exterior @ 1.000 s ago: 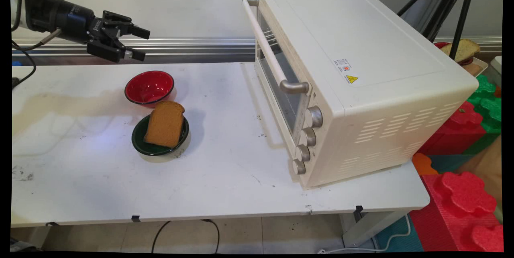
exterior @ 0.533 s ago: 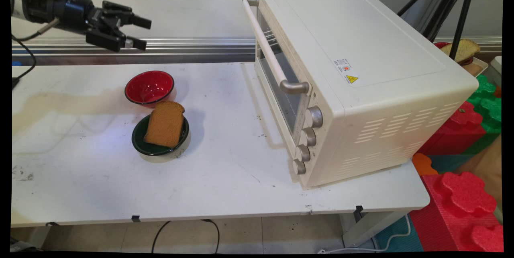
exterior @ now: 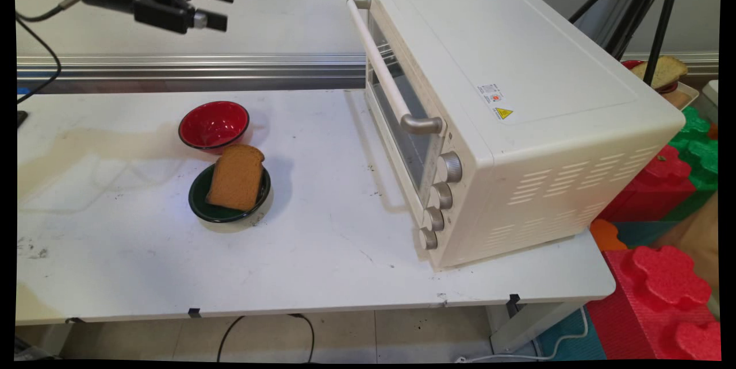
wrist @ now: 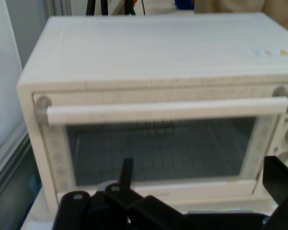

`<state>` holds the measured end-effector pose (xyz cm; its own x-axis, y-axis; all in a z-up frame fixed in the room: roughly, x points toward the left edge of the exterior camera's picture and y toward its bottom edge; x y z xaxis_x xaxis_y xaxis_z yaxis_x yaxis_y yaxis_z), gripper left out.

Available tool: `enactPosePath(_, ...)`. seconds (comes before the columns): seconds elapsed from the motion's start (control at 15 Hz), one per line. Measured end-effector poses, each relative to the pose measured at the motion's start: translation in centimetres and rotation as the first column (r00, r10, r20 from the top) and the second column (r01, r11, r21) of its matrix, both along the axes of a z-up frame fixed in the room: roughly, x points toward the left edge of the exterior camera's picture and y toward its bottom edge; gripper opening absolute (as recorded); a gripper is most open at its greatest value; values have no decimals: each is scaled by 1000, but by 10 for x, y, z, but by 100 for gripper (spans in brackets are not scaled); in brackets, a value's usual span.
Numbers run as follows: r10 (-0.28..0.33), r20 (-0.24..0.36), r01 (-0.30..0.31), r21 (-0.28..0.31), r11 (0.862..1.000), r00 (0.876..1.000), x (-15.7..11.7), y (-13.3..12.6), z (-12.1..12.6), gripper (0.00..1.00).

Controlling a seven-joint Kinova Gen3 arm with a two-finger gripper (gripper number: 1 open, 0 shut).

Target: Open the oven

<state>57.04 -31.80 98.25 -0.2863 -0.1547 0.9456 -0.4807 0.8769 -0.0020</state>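
While our gripper (exterior: 221,7) hangs high in the air with its jaws spread and nothing between them, it faces the toaster oven (exterior: 517,99) from well to the oven's door side. The hand view looks straight at the closed glass door (wrist: 158,153) and its long handle (wrist: 168,111), with one finger (wrist: 281,184) at the frame's right. If we meant to meet that handle, we judge it wise to keep the fingers level with the bar and centred on its length, since the knobs (exterior: 440,196) crowd the end nearest the table's front edge. Between us and the oven lies open air. Below, on the table (exterior: 322,265), a red bowl (exterior: 214,125) and a green bowl (exterior: 198,196) carrying a bread slice (exterior: 236,177) sit touching, well clear of the door.
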Motion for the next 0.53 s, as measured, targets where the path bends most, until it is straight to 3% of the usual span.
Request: enactPosePath(0.53,-17,-45,15,-38,999,999,-59,-33,23,100)
